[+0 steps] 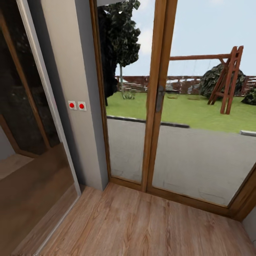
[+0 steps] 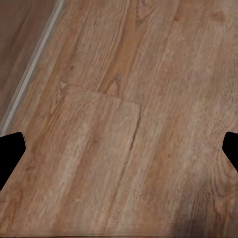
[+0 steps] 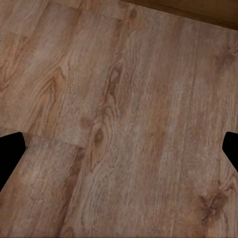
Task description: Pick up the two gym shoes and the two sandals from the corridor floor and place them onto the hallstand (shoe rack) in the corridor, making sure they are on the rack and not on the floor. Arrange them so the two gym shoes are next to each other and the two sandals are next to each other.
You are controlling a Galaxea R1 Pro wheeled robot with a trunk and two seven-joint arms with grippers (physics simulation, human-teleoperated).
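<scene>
The robot faces a wood-framed glass door (image 1: 160, 106) filling the frame's centre and right. Both empty, spread grippers (image 2: 119, 148) (image 3: 119, 148) look down on light brown wood-grain plank floor (image 1: 142, 224). Shoes, sandals and rack lie out of frame, so their bearing cannot be told.

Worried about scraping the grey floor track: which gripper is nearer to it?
Left, probably. The left gripper hangs open over planks with the grey floor track just beside; the right gripper hangs open over planks by the wooden door frame.

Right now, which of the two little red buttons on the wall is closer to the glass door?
The right-hand red button; it sits nearer the wooden-framed glass door than its twin.
</scene>
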